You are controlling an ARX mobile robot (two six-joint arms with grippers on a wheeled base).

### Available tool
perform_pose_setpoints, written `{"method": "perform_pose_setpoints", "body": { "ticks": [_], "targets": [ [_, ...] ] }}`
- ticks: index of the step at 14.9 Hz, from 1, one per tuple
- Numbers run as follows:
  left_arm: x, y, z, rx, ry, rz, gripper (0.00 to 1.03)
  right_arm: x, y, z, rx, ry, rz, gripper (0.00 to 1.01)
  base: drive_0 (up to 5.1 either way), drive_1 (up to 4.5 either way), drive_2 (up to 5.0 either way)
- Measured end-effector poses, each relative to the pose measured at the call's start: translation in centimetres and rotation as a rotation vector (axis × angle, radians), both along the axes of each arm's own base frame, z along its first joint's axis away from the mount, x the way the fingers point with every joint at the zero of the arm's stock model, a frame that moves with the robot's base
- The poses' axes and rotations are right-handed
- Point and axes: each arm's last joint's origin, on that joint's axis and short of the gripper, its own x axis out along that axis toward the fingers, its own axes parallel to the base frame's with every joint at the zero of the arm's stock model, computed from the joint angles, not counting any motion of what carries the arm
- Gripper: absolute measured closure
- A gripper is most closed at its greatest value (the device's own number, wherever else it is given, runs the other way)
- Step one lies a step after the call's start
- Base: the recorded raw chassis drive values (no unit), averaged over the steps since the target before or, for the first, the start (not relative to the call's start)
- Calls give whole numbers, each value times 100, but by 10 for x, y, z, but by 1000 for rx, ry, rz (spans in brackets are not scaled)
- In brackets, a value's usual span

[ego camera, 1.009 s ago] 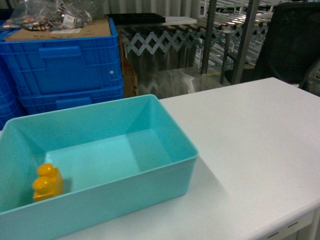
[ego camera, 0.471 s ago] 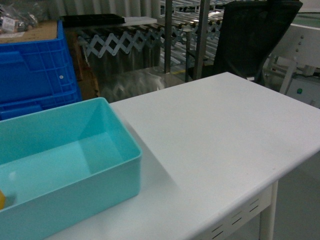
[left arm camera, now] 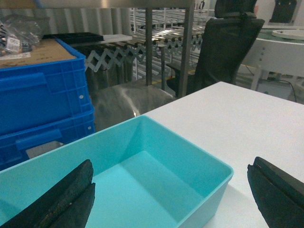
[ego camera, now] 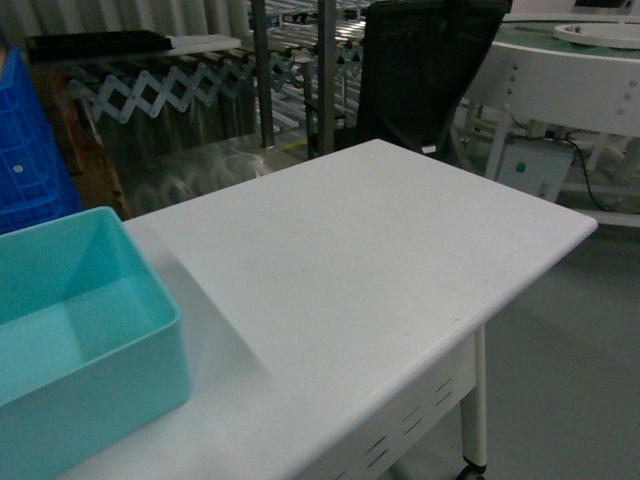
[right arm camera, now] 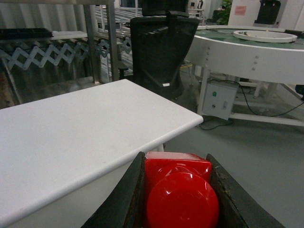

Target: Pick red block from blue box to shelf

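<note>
red block (right arm camera: 179, 192): pinched between the two dark fingers of the right gripper (right arm camera: 178, 190), round stud facing the wrist camera, glossy; it hangs off the table's edge, over the grey floor (right arm camera: 247, 156).
right gripper: jaws pressed against both sides of the red block; not visible in the head view.
left gripper (left arm camera: 175, 197): jaws spread wide, one dark finger at the lower left of its wrist view and one at the lower right, nothing between them; it hovers over the blue box.
blue box (ego camera: 150, 300): turquoise tub on the left end of the white table (ego camera: 380, 260); the part of its inside that shows holds nothing.
shelf (ego camera: 290, 60): silver uprights and roller rails behind the table, well apart from both grippers.
blue crates (left arm camera: 42, 95): stacked behind the blue box, the top one carrying cardboard and a clear bag.
black chair (right arm camera: 161, 47): mesh back, standing at the far end of the table.
round white conveyor (right arm camera: 256, 47): off to the right, beyond the chair.
</note>
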Motion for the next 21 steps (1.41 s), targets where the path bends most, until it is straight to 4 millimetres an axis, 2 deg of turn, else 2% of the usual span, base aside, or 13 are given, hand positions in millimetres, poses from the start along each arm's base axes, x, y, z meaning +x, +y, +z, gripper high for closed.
{"method": "perform_pose_setpoints", "body": {
  "ticks": [21],
  "targets": [
    [0, 0, 0, 0, 0, 0, 5, 0, 0, 0, 0, 0, 0, 73, -168, -168, -168]
  ]
}}
